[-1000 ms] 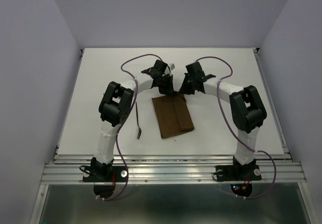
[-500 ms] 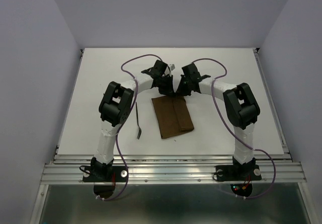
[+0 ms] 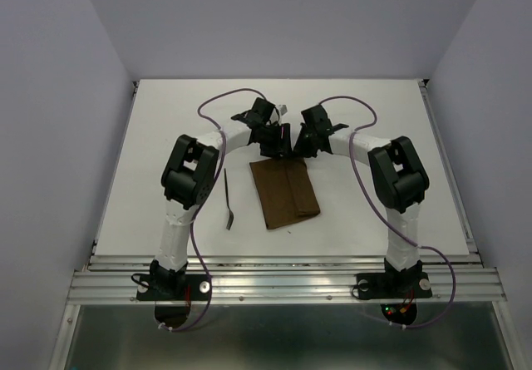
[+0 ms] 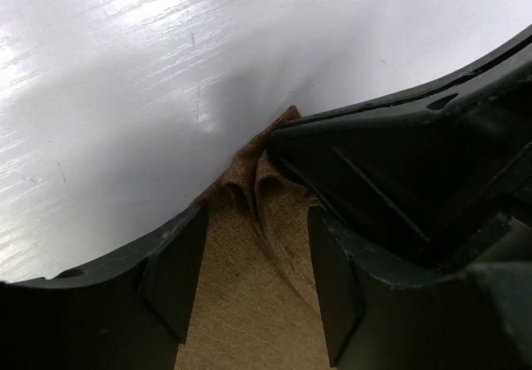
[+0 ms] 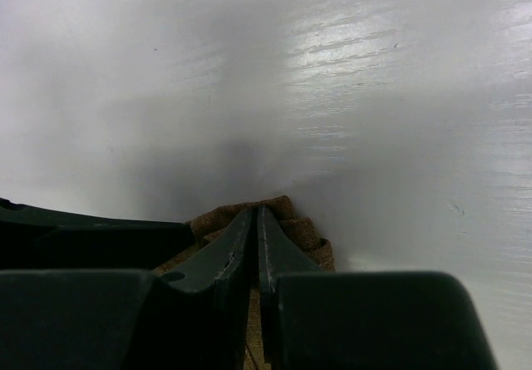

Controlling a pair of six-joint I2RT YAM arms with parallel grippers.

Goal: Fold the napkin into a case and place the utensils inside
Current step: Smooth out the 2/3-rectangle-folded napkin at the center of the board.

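Observation:
The dark brown napkin (image 3: 285, 191) lies folded into an oblong on the white table. Both grippers meet at its far edge. My left gripper (image 3: 277, 144) stands open over that edge. In the left wrist view, puckered cloth (image 4: 249, 295) lies between its fingers (image 4: 174, 270) and is not pinched. My right gripper (image 3: 297, 148) is shut on the napkin's far edge, and bunched cloth (image 5: 303, 230) shows beside its closed tips (image 5: 256, 214). One thin dark utensil (image 3: 227, 199) lies on the table left of the napkin, beside the left arm.
The right gripper's black body (image 4: 416, 162) sits close against the left gripper's right finger. Purple cables (image 3: 218, 104) loop over both arms. Table edge rails (image 3: 283, 270) run along the front, and walls enclose the other three sides.
The left gripper's jaws have opened and let go of the napkin's far edge. The right arm shifted slightly left and still pinches the cloth. Napkin and utensil lie as before.

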